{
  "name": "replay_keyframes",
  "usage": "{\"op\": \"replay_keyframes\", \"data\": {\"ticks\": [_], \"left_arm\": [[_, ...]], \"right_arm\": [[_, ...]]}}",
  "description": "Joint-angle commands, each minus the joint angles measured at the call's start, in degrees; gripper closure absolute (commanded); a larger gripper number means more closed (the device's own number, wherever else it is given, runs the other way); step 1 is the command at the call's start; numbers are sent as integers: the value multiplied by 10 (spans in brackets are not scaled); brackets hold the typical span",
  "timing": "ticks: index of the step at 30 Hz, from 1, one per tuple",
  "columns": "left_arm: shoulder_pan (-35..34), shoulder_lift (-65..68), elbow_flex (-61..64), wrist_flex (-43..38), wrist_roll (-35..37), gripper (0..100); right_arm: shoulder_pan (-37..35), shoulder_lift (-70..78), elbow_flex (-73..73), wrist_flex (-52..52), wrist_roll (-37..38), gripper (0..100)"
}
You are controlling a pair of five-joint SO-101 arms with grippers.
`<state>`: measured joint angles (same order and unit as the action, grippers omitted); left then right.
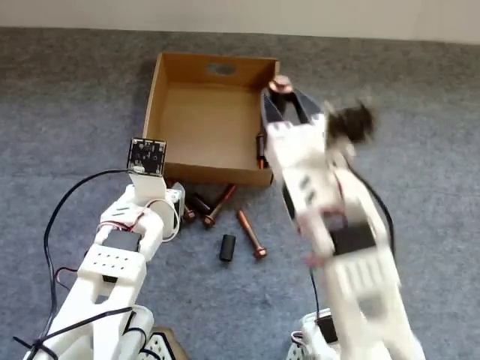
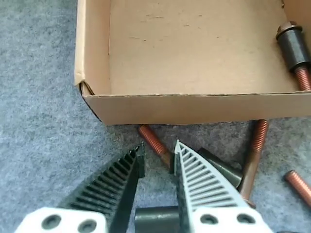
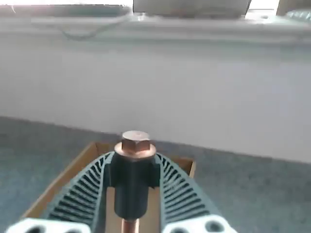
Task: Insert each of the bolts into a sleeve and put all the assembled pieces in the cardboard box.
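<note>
- While hanging by the right wall of the cardboard box (image 1: 154, 105), clamps an assembled piece (image 3: 131, 182) in the right gripper (image 3: 133, 158): copper bolt head above the fingertips, dark sleeve pinched between both ribbed fingers, bare thread poking out below.
- Holds that piece upright, crosswise to the fingers, with the box floor lying beneath and beyond it.
- Shows the left gripper (image 2: 159, 145) low over the floor, just outside the box's near wall, jaws parted by a narrow gap and gripping nothing.
- Finds a loose bolt (image 2: 148, 137) lying slantwise just under those fingertips, and a loose sleeve (image 2: 155, 218) between the jaws, closer to the wrist.
- Has a second assembled piece (image 2: 294, 48) lying inside the box, against the right wall near the front corner.
- Counts more parts in front of the box: another bolt (image 1: 251, 234), and another sleeve (image 1: 227, 247) just beside it.
- Rests everything on grey carpet (image 1: 420, 150).
- Backs onto a white wall (image 3: 218, 97) beyond the box.
- Loops a black cable (image 1: 56, 217) over the carpet beside the left arm.
</note>
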<state>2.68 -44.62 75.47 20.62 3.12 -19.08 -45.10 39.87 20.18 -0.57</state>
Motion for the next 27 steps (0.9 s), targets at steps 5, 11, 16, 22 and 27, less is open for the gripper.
{"op": "replay_keyframes", "data": {"ticks": [5,11,16,22,27], "left_arm": [[-7,-14,-2,-11,3,896],[-7,-14,-2,-11,3,896],[-7,-14,-2,-10,3,896],[-7,-14,-2,-10,3,896],[-7,-14,-2,-10,3,896]], "right_arm": [[-2,334,-227,73,-10,991],[-2,520,-499,290,-95,991],[-1,669,-724,385,-95,991],[-2,832,-945,472,-95,991],[0,940,-1075,539,-95,991]]}}
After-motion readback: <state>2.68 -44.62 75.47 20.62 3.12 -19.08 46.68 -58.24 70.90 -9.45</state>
